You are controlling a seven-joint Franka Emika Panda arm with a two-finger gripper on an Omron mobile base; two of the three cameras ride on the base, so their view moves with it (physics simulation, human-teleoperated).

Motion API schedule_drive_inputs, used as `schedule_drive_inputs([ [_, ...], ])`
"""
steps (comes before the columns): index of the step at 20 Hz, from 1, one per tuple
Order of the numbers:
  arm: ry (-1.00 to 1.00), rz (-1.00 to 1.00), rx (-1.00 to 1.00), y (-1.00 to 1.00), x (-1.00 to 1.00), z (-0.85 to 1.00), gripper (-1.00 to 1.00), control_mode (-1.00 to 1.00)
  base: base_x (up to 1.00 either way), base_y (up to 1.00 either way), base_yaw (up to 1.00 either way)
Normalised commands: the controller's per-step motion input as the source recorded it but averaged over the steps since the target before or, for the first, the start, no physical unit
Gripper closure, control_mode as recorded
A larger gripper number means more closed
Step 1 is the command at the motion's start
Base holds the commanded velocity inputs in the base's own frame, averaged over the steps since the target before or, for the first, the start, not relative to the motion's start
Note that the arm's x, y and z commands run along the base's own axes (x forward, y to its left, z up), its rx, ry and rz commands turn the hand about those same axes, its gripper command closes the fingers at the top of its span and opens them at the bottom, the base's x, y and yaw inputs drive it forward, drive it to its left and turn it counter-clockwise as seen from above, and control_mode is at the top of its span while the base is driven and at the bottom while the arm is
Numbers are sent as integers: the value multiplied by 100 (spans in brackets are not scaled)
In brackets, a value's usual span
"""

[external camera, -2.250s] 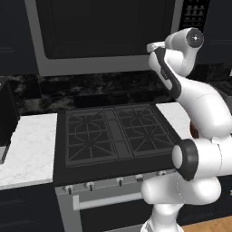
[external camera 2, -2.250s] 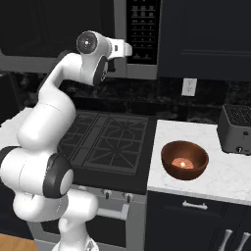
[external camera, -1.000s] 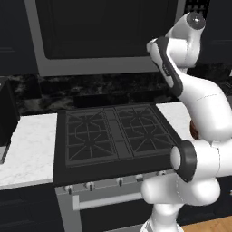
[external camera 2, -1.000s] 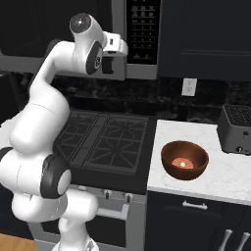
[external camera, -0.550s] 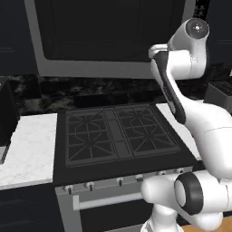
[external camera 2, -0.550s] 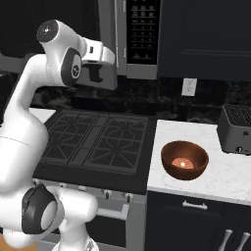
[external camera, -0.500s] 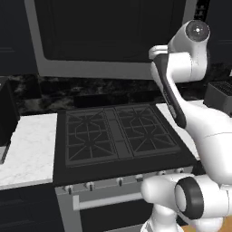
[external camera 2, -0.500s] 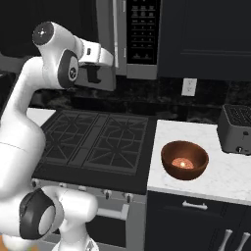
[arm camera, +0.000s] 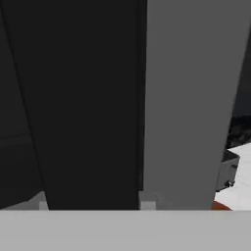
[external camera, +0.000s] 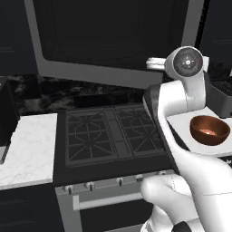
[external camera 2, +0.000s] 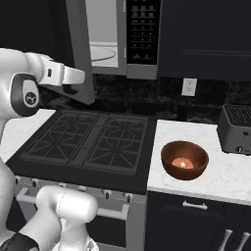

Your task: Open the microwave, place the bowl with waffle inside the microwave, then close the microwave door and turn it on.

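Note:
The microwave (external camera 2: 117, 37) hangs over the stove with its pale interior and turntable showing beside the black button panel (external camera 2: 142, 29). The microwave door (external camera 2: 81, 54) stands swung out to the left; in the left base view its dark glass (external camera: 113, 36) faces the camera. My gripper (external camera 2: 82, 77) is at the door's outer edge. In the hand view a dark vertical handle (arm camera: 93, 122) runs up from between my gripper's (arm camera: 93, 202) fingers, and the tips themselves show at the bottom. The copper-brown bowl (external camera 2: 185, 159) with the waffle (external camera 2: 182, 163) sits on the white counter to the right, away from my hand.
A black gas stove (external camera 2: 88, 142) lies under the microwave, with the oven's grey bar handle (external camera: 108, 199) below it. A small toaster (external camera 2: 238, 128) stands behind the bowl on the right counter (external camera 2: 220, 181). Another white counter (external camera: 27, 149) lies left of the stove.
The microwave door has swung from shut to partly open. My arm has swept left with it, and the interior and the bowl now show.

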Motion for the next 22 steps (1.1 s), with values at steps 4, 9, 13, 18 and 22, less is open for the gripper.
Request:
schedule_drive_inputs([
  [4,-1,-20,-8,65,-100,0,100,-100,0,0,0],
  [9,0,-21,-13,93,-100,0,100,-100,0,0,0],
  [13,0,-20,-15,99,-90,-8,-100,-100,0,0,0],
  [18,3,-4,-3,25,16,-7,-100,-100,0,0,0],
  [22,-2,0,0,0,24,-5,-100,-100,0,0,0],
])
